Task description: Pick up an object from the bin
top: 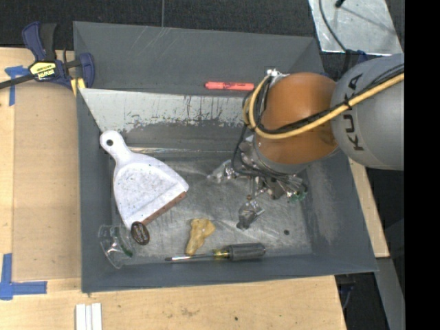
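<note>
Camera view: the gripper (249, 216) hangs below the arm's orange cover (295, 119) over bare floor in the right half of the bin (206, 60), nearer the near wall than the far one. Whether it is open or closed cannot be told, and nothing is seen in its hold. The closest item is a screwdriver (237, 253), lying flat just beside the near wall. Its long axis runs almost parallel to that wall, with the black handle toward the right, a yellow collar next to it, and the thin shaft pointing toward the near-left corner. The handle lies just nearward of the gripper and apart from it. A small tan lump (199, 234) of irregular shape lies near the gripper on its left and close above the screwdriver shaft. Its long axis is tilted, the lower end toward the near wall. Well apart, in the left half, a white dustpan (144, 188) lies with its handle toward the far-left corner. A dark brown oval piece (140, 233) sits at its near edge. A clear glass (113, 244) lies on its side in the near-left corner.
</note>
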